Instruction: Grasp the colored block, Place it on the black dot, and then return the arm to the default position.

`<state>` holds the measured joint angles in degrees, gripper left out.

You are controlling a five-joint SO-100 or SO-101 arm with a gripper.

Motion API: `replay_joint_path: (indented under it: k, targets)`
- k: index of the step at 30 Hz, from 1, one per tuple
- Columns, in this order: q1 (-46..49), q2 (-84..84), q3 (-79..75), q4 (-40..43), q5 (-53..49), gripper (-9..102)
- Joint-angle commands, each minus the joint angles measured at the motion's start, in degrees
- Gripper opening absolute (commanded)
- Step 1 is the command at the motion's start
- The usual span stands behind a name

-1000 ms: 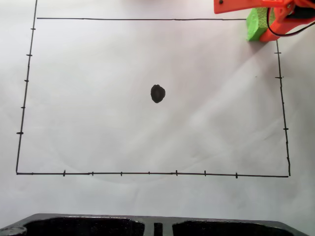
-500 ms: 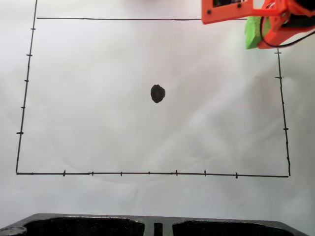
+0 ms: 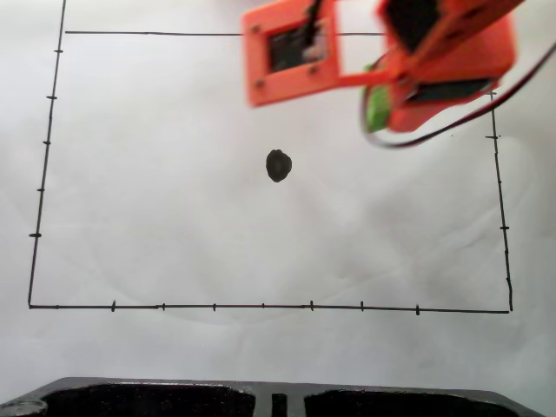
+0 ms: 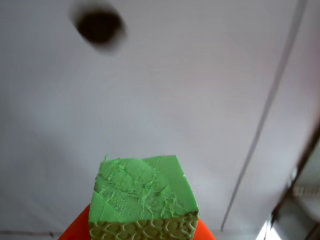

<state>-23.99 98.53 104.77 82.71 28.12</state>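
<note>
In the fixed view the orange arm (image 3: 443, 52) reaches in from the top right, raised above the white paper. A sliver of the colored block (image 3: 376, 109), bright green, shows between its orange parts. My gripper (image 3: 379, 102) is shut on the block, to the upper right of the black dot (image 3: 278, 165) and apart from it. In the wrist view the green block (image 4: 142, 197) fills the lower middle with its crackled face towards the camera. An orange finger (image 4: 75, 232) shows beneath it. The black dot (image 4: 99, 26) lies far ahead at the upper left, blurred.
A hand-drawn black border (image 3: 261, 306) with tick marks frames the paper, and one of its lines (image 4: 270, 105) runs down the right of the wrist view. A dark moulded tray edge (image 3: 174, 398) lies along the bottom of the fixed view.
The arm has lifted the green block off the paper at the top right corner and carried it leftwards and down the view, closer to the dot. It now looks larger.
</note>
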Motion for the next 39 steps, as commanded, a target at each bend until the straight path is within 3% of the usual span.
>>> replay_joint_path:
  k: [1, 17, 39]
  targets:
    - [4.75, 1.05, -1.49, 0.53, -6.24, 3]
    - [16.61, -5.54, -2.29, -6.33, -22.85, 3]
    - [18.46, -11.87, -4.66, -9.14, -26.28, 3]
